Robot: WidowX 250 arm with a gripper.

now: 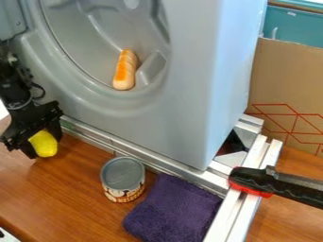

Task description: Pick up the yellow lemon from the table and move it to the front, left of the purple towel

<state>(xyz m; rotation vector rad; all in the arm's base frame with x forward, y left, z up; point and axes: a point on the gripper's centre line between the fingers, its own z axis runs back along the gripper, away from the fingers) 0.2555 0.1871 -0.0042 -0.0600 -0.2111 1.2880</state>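
Gripper (43, 145) pinching yellow object (45, 142), above wood table (69, 182). Grey housing (189, 94) just beyond and right of gripper. Closed can (123, 176) upright, right of gripper, camera side. Bread roll (125, 70) up and right of gripper, in housing's round recess. Purple cloth (176, 210) right past can. Black-red clamp handle (271, 184) farther right, on metal frame (243, 208). Cardboard (284, 85) farthest, beyond housing.

The hand (33, 144) holds a yellow lemon (44, 144) above the wooden tabletop (60, 189). A toy baguette (125, 71) lies inside the grey drum opening (95, 42); a lidded can (123, 179) stands beside a folded purple towel (174, 212).
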